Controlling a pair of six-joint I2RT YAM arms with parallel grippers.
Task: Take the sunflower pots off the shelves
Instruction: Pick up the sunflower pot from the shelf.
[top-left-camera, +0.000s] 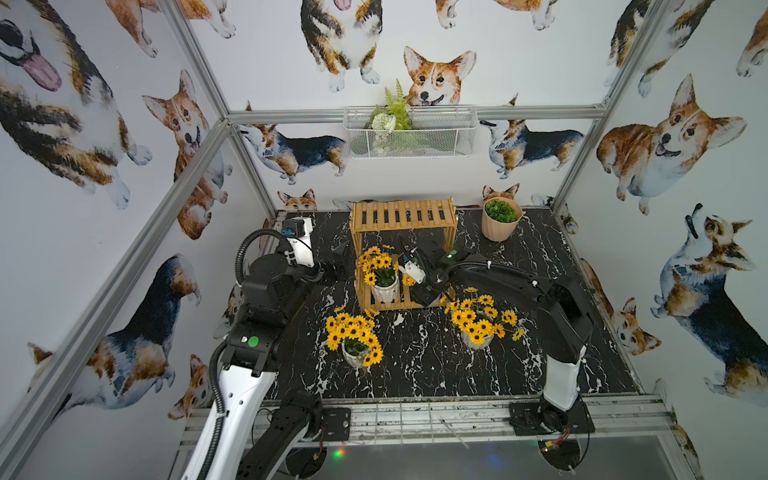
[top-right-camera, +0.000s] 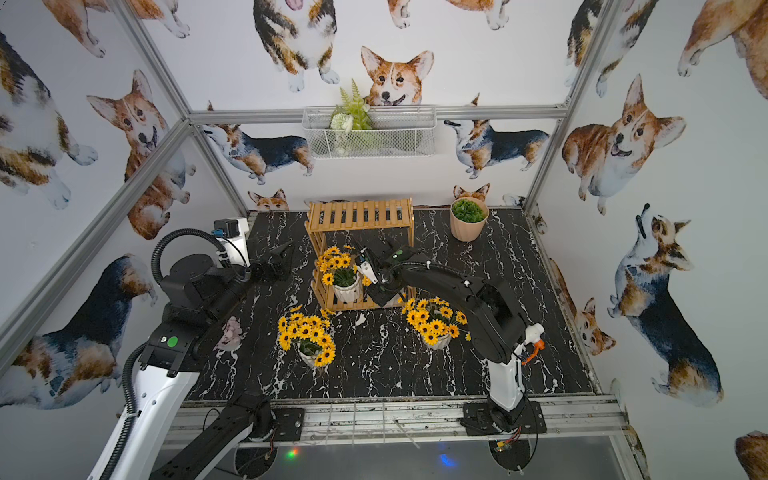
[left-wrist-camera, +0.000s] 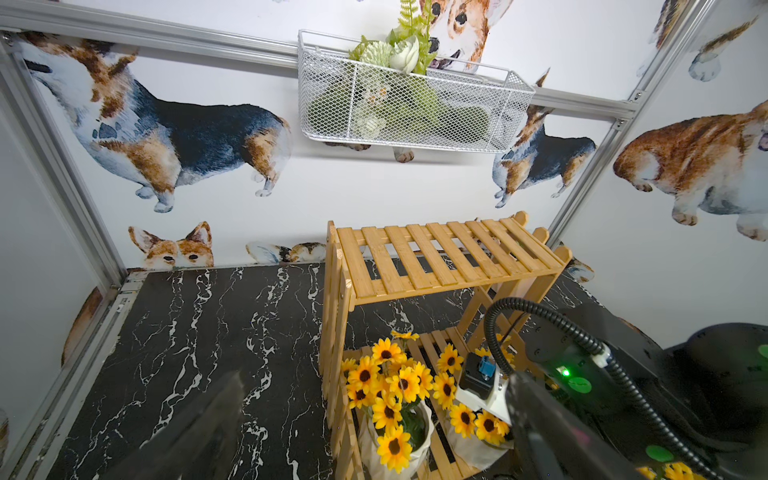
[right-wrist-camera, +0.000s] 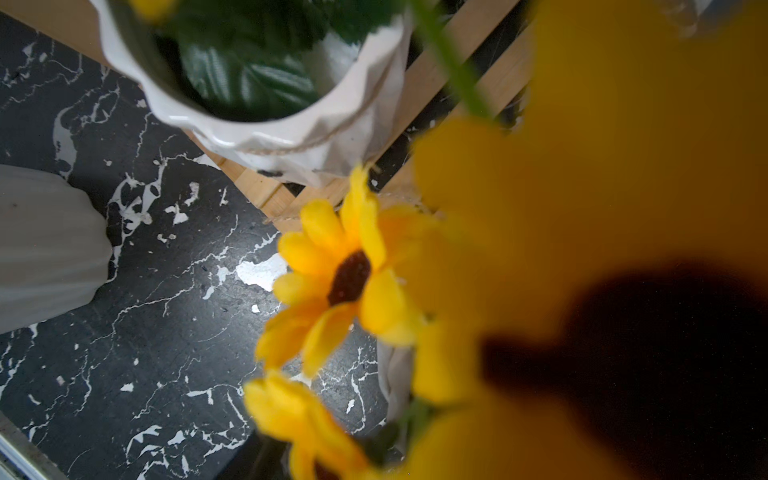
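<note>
Down at the right end of the lower tier of the shelves (top-left-camera: 402, 216) with the right gripper (top-left-camera: 424, 294) — nose-deep in the blooms of a sunflower pot (left-wrist-camera: 471, 451) standing there. Can't call the grip: blurred yellow petals across the right half of the right wrist view, no fingers in sight, and hidden under the arm in both top views. Possibly a sliver of white pot wall behind the blur, hard to say. Sitting upright at the left end of that same tier, just beside the action: a second sunflower pot (top-left-camera: 385, 293). Out on the black marble table (top-left-camera: 415, 374), in front of the rack, two more pots, one front-left (top-left-camera: 354, 357) and one front-right (top-left-camera: 476, 340), well apart from each other. Over to the left of the shelves, hovering above the table — the left gripper (top-right-camera: 284, 254), spread wide and released. At the back right corner, a beige pot (top-left-camera: 500, 228) of green foliage; up on the rear wall, a wire basket (top-left-camera: 436, 141).
</note>
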